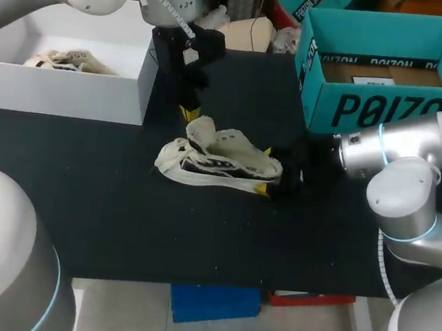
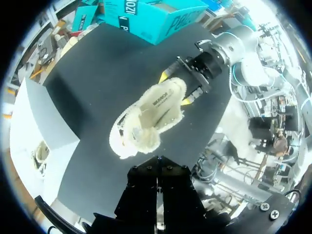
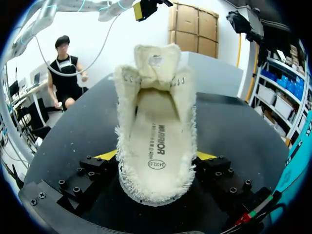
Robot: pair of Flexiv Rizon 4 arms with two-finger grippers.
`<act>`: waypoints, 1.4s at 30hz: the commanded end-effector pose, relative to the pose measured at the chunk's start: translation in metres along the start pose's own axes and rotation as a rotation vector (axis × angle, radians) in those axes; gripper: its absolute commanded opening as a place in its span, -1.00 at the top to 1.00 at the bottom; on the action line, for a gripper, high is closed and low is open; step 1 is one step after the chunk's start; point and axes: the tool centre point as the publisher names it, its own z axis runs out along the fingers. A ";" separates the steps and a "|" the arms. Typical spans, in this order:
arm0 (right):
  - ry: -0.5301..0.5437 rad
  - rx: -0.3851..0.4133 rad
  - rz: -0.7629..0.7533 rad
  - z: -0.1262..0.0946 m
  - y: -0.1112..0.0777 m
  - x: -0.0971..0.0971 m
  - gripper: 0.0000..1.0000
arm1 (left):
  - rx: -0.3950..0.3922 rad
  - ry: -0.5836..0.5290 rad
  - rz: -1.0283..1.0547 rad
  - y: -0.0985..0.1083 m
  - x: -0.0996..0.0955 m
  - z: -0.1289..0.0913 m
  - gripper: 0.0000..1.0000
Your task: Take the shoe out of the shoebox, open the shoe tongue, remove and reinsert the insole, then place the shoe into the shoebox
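A fuzzy cream shoe [image 1: 217, 161] lies in the middle of the black table. Its heel sits between the yellow-tipped fingers of my right gripper [image 1: 265, 170], which press on it from both sides. In the right wrist view the printed insole [image 3: 156, 141] lies inside the shoe [image 3: 156, 97] and the tongue [image 3: 156, 61] stands up at the far end. My left gripper [image 1: 187, 114] hangs just above the tongue. In the left wrist view its fingers [image 2: 157, 178] are pressed together, with the shoe [image 2: 151, 119] a little ahead of them and nothing visibly held.
A white shoebox [image 1: 63, 90] stands at the back left with another cream shoe [image 1: 62, 60] inside. An open teal box [image 1: 385, 111] stands at the back right, close behind my right arm. Bare black tabletop lies in front of the shoe.
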 end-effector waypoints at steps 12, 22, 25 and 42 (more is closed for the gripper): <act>-0.001 0.001 0.001 0.004 -0.003 0.000 1.00 | -0.016 -0.034 0.922 -0.022 0.018 0.000 1.00; -0.001 0.001 0.001 0.004 -0.003 0.000 1.00 | -0.018 -0.032 0.916 -0.023 0.013 0.009 1.00; -0.001 0.001 0.001 0.004 -0.003 0.000 1.00 | -0.037 -0.054 0.894 -0.028 0.005 0.020 1.00; -0.001 0.001 0.001 0.004 -0.003 0.000 1.00 | -0.074 -0.001 0.785 -0.068 -0.017 0.078 1.00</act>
